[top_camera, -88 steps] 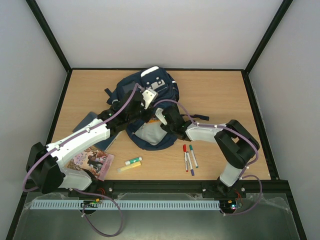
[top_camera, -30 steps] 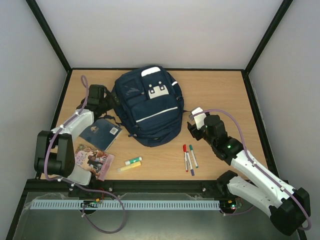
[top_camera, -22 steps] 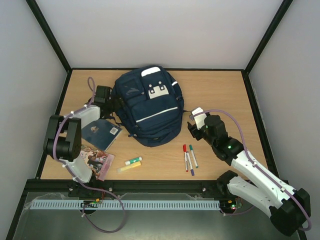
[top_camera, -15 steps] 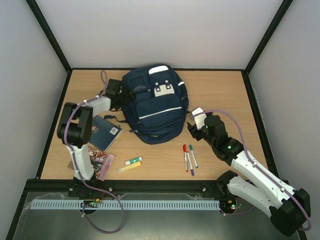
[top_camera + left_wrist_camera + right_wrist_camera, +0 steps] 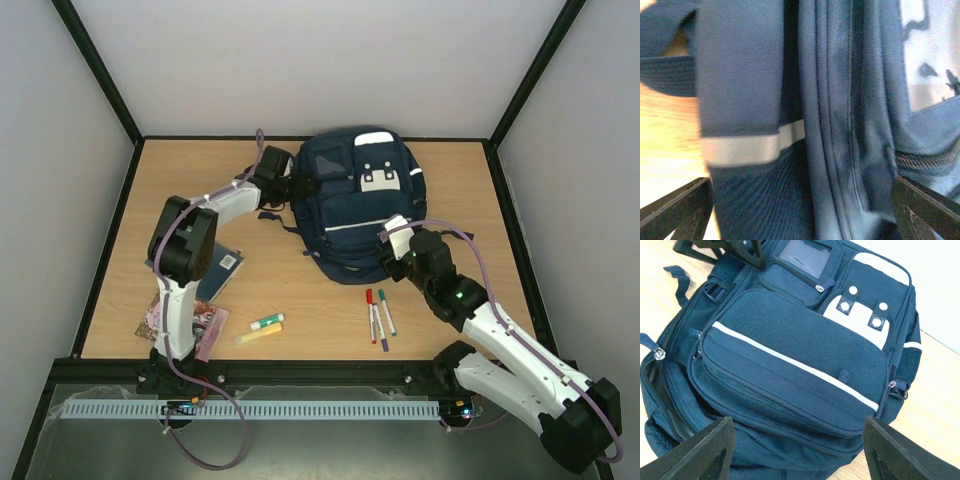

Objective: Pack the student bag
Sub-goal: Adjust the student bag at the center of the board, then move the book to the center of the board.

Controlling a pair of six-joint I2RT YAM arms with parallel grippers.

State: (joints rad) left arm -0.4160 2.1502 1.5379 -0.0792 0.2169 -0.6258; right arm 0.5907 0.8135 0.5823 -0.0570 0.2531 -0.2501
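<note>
The student bag, navy with white stripes and a grey-white patch, lies front up at the back centre-right of the table. My left gripper is open at the bag's left side. In the left wrist view, its navy fabric fills the space between the wide-apart fingers. My right gripper is open at the bag's near right corner. The right wrist view looks over the bag's front pocket, with nothing held. A zip gapes at the bag's left edge.
Three markers lie just in front of the right gripper. A green stick and a yellow one lie front centre. A blue notebook and a picture book sit partly under the left arm.
The bag has slid right, with the left gripper against its left side as that arm swept right. The right arm stayed put; its jaws widened slightly.
</note>
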